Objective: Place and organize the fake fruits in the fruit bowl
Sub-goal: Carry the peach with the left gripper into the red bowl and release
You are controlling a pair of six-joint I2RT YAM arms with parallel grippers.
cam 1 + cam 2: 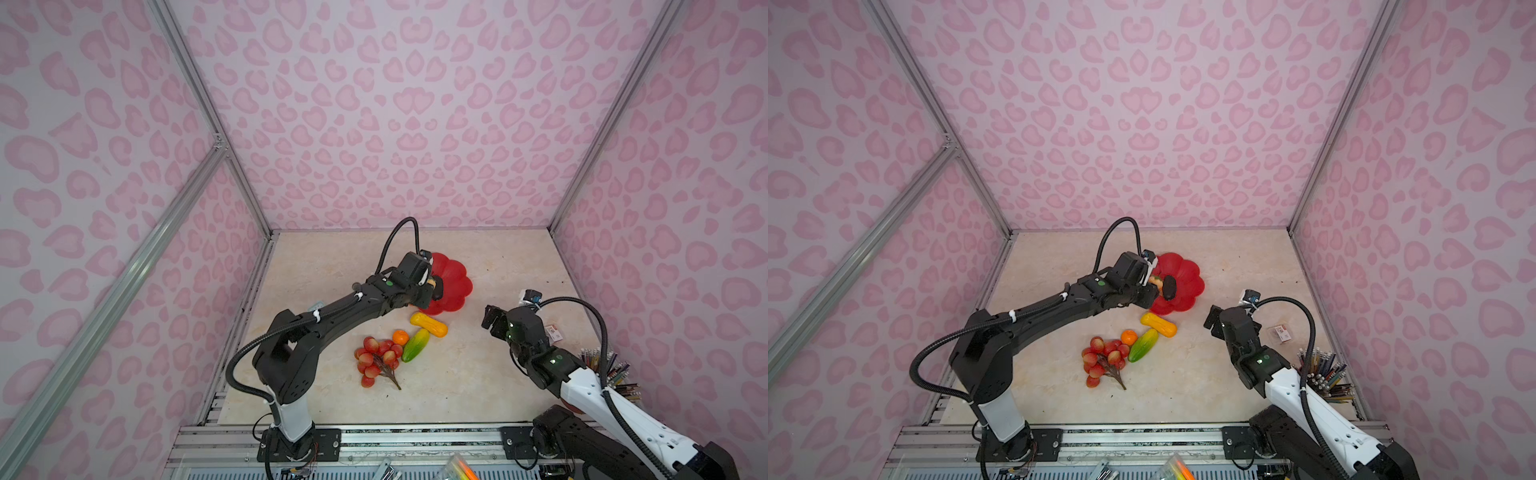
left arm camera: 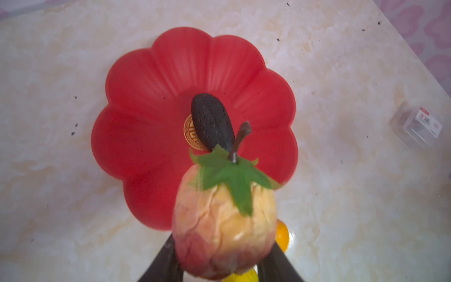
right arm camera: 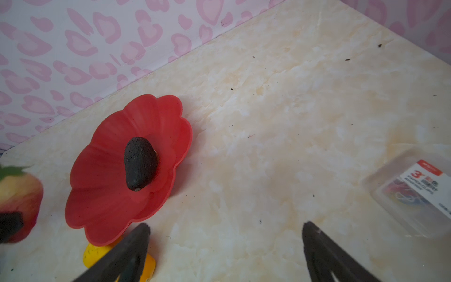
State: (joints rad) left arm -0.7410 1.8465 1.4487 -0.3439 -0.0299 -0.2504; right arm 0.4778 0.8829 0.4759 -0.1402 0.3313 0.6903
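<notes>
My left gripper (image 2: 223, 258) is clenched on the strawberry-like fruit (image 2: 224, 227), jaws pinching its reddish lower end from both sides, green leaf and stem pointing forward away from the fingers. Just ahead of it and below sits the fruit bowl (image 2: 151, 117), flat on the table. The avocado (image 2: 211, 122) is already in there, lying across the gold emblem (image 2: 191, 134) at the centre. So I read this as the carry-and-place step for the second fruit: it seems to hang over the bowl's near rim, not yet set down. The next move calls for a short reach forward and a drop in height, aiming for bare red beside the avocado rather than on top of it. Then I ease the jaws apart low, so the fruit doesn't roll off this shallow dish. My right gripper (image 3: 227, 225) is spread wide and holds nothing, over bare table, with the bowl off to one side of it and a clear paper-clip box (image 3: 415, 193) to the other. Behind my left gripper, back toward its base, four fruits wait on the table: the yellow-orange oblong (image 1: 429, 324) just beside the bowl's rim, then the tangerine (image 1: 400, 337), the green-yellow oblong (image 1: 415, 345) and the grape bunch (image 1: 376, 357)
</notes>
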